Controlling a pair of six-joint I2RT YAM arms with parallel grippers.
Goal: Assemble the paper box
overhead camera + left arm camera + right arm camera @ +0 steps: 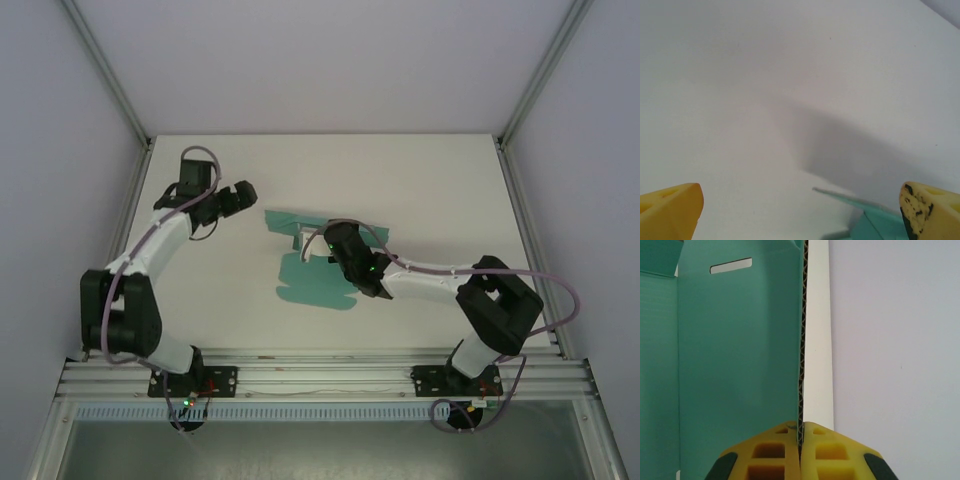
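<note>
Lying at the middle of the counter point(430, 180), the paper box point(315, 285) is presenting as a largely flat teal sheet with flaps spread, not yet a closed box. Right end effector point(801, 432) is pinching one panel by its edge, pressed together on the corrugated card, the panel appearing lifted from the sheet with its teal face point(817, 340) showing; a slot point(731, 265) is showing in the teal panel beside it. Left end effector point(243, 196) is hovering spread, just far-left of the sheet, apart from it and gripping nothing. Judged progress: early, one wall being raised; remaining walls, flaps and tab locking are looking undone.
</note>
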